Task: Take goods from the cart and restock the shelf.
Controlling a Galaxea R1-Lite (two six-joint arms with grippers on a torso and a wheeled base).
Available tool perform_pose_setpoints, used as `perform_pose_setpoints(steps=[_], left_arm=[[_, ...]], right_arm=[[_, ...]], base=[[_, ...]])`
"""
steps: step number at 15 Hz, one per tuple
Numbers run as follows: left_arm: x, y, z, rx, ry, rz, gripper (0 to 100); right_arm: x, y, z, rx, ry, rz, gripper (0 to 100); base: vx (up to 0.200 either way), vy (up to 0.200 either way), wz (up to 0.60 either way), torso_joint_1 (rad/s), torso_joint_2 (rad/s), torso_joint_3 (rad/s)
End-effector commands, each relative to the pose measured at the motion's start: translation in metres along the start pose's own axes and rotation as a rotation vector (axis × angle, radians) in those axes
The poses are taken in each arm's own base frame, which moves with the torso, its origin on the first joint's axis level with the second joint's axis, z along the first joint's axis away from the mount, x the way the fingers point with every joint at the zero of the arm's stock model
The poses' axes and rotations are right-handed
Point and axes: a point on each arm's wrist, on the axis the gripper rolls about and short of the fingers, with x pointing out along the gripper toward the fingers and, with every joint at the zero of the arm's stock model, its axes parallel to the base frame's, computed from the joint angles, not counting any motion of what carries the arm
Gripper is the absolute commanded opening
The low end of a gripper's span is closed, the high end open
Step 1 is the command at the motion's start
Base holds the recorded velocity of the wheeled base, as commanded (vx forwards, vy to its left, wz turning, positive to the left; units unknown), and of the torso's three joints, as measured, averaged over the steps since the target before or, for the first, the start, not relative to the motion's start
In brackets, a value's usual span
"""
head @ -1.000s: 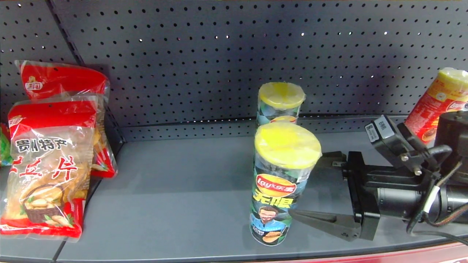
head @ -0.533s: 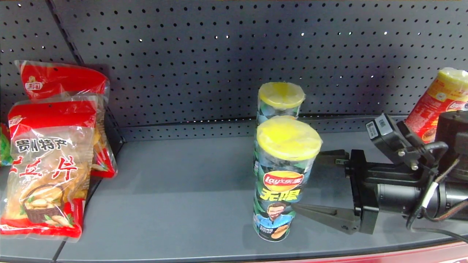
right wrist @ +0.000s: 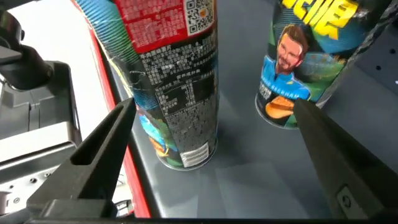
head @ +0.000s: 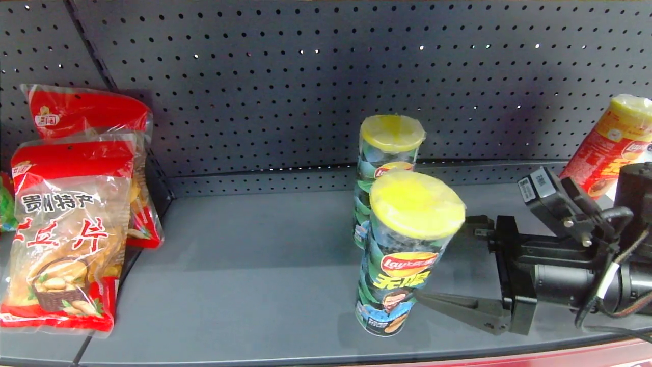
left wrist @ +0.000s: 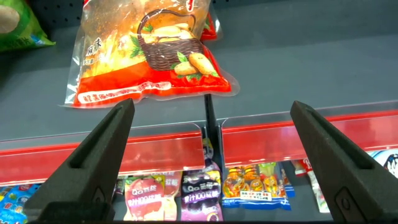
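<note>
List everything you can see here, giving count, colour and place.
Green-and-blue cardboard chip cans with yellow plastic lids: two, mid-shelf; front can tilted, rear can behind it.
Red cardboard chip can: one, yellow lid, leaning, far right.
Red-and-clear plastic snack bags: two, shelf left, one behind the other.
Green plastic bag: one, far left.
Small colourful packets: several, lower shelf.
Grey metal shelf: one.
Left claw: black, open, before the shelf edge.
Right claw: black, open, around front can.
</note>
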Motion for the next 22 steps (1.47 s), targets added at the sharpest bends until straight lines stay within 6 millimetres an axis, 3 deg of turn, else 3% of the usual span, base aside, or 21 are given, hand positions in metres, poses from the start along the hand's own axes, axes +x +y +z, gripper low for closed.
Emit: perform_pose_setpoints(steps=[1,4,6,9,12,14,17,19,22], left_arm=[[0.0,0.0,0.0,0.0,0.001,0.0,100],[0.0,0.0,0.0,0.0,0.001,0.0,100],[0.0,0.0,0.0,0.0,0.001,0.0,100],[0.0,0.0,0.0,0.0,0.001,0.0,100],[0.0,0.0,0.0,0.0,0.001,0.0,100],[0.0,0.0,0.0,0.0,0.001,0.0,100],[0.0,0.0,0.0,0.0,0.001,0.0,100],[0.0,0.0,0.0,0.0,0.001,0.0,100],[0.0,0.0,0.0,0.0,0.001,0.0,100]], right_arm=[[-0.014,0.006,-0.004,0.0,-0.006,-0.014,100],[-0.027,0.002,-0.005,0.004,-0.013,-0.075,100],[-0.043,-0.005,-0.002,0.0,-0.037,-0.161,100],[-0.071,0.0,0.001,-0.006,-0.071,-0.259,100],[-0.105,-0.004,0.02,-0.043,-0.137,-0.442,100],[-0.133,0.026,0.031,-0.048,-0.255,-0.494,100],[-0.159,0.052,0.037,-0.113,-0.334,-0.602,100],[-0.165,0.069,0.023,-0.095,-0.352,-0.62,100],[-0.167,0.104,-0.035,-0.063,-0.339,-0.678,100]], base=[[0.0,0.0,0.0,0.0,0.0,0.0],[0.0,0.0,0.0,0.0,0.0,0.0],[0.0,0.0,0.0,0.0,0.0,0.0],[0.0,0.0,0.0,0.0,0.0,0.0],[0.0,0.0,0.0,0.0,0.0,0.0],[0.0,0.0,0.0,0.0,0.0,0.0],[0.0,0.0,0.0,0.0,0.0,0.0],[0.0,0.0,0.0,0.0,0.0,0.0],[0.0,0.0,0.0,0.0,0.0,0.0]])
